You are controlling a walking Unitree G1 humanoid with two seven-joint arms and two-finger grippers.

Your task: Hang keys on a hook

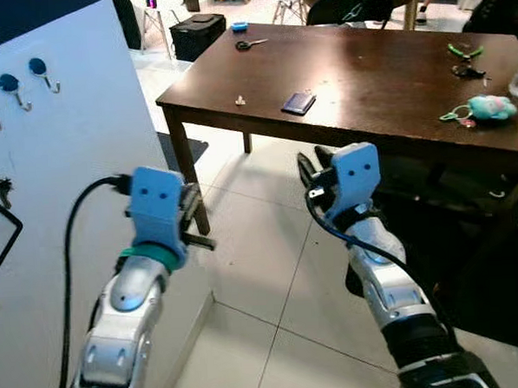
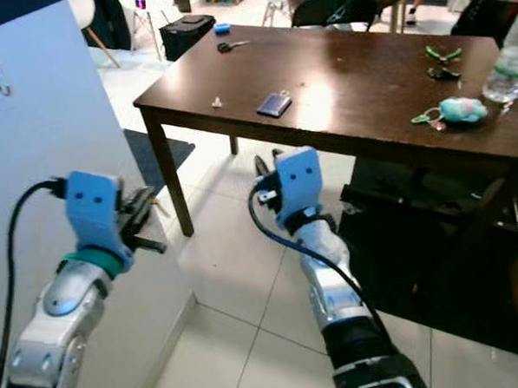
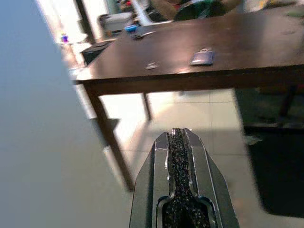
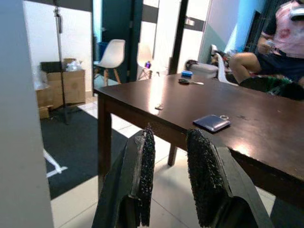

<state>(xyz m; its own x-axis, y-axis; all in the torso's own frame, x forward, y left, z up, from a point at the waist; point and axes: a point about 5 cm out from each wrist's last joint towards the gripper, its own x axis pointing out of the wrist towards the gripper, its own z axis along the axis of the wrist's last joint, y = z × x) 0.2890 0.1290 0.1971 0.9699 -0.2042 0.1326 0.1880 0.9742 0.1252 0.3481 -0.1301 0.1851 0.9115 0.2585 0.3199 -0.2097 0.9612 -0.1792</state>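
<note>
At lower centre of the head views: two raised grippers, both empty, in front of a dark wooden table (image 1: 384,92).

Left gripper (image 1: 193,216): lower left, beside the white board (image 1: 66,152); fingers pressed together with no gap, nothing between them. Right gripper (image 1: 314,175): lower centre, below the table's near edge; fingers (image 4: 145,166) parted by a narrow gap, holding nothing. Keys with a teal plush fob (image 1: 485,108): right side of the frame, lying on the table near its right end, well apart from both grippers. Hooks with blue caps (image 1: 40,71): upper left, in a row on the board. Also on the table: dark blue wallet (image 1: 299,103) at centre, scissors (image 1: 249,44) at the far left corner, green-handled item (image 1: 464,53) upper right. A seated person (image 4: 273,57) at the table's far side.
</note>
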